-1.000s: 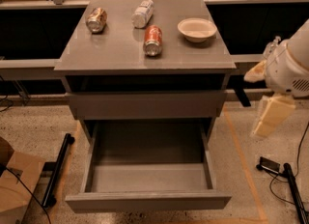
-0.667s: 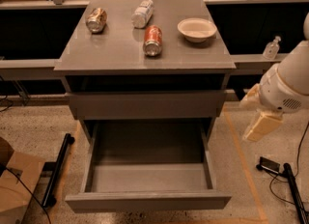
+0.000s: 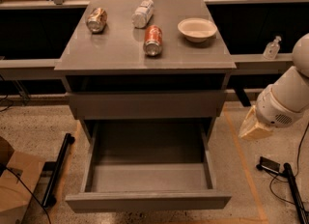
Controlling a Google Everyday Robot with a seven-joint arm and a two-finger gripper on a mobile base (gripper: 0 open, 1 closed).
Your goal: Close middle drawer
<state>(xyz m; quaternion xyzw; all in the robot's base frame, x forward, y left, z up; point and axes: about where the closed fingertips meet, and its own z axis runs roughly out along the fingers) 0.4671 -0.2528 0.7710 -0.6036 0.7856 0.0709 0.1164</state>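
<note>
The middle drawer [image 3: 147, 201] of the grey cabinet [image 3: 145, 54] stands pulled far out toward me, and its inside looks empty. Its flat front is the lowest grey strip in view. Above it is the taller top drawer front [image 3: 147, 104], which sits a little out from the cabinet. The lowest drawer is hidden under the open one. My gripper [image 3: 253, 126], beige at the end of the white arm [image 3: 285, 100], hangs to the right of the cabinet, level with the open drawer's back and apart from it.
On the cabinet top lie a silver can [image 3: 96, 19], a white bottle [image 3: 143, 13], a red can [image 3: 153, 40] and a white bowl [image 3: 197, 28]. A cardboard box [image 3: 14, 189] and a black bar [image 3: 57, 170] are at the left, and cables [image 3: 273, 167] lie on the floor at the right. A small bottle [image 3: 272, 48] stands on the right ledge.
My arm and gripper have moved down and a little left, closer to the cabinet's right side. The drawer has not moved.
</note>
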